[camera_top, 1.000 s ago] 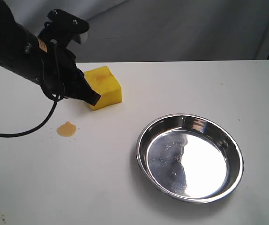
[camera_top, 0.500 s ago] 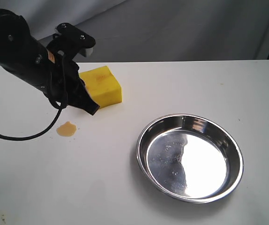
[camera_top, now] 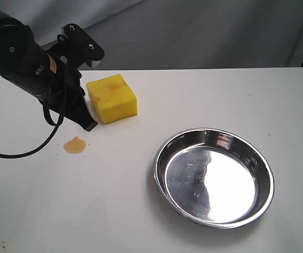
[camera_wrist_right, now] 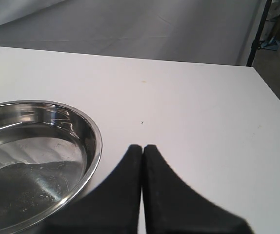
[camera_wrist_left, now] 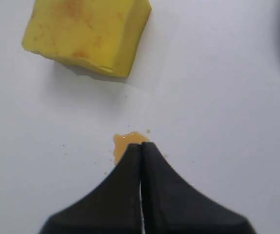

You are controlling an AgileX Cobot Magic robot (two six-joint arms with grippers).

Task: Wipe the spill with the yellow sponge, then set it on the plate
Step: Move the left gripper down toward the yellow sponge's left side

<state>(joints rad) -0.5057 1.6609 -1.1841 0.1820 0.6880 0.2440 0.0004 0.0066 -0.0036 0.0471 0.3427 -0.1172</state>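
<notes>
The yellow sponge (camera_top: 112,98) (camera_wrist_left: 87,33) lies on the white table at the back left. A small orange-brown spill (camera_top: 75,145) (camera_wrist_left: 126,144) sits on the table in front of it. My left gripper (camera_top: 90,125) (camera_wrist_left: 141,145) is shut and empty, its tip between the sponge and the spill, partly covering the spill in the left wrist view. The steel plate (camera_top: 164,150) (camera_wrist_right: 92,130) rests to the right. My right gripper (camera_wrist_right: 143,147) is shut and empty, beside the plate's rim; it does not show in the exterior view.
The white table (camera_top: 204,100) ends at a back edge against a grey backdrop (camera_top: 204,31). A black cable (camera_top: 32,150) loops from the left arm down over the table. A dark stand leg (camera_wrist_right: 257,31) is beyond the table's far corner.
The left gripper has swung left, off the sponge's front corner, and its tip now sits nearer the spill. Sponge, spill and plate have not moved.
</notes>
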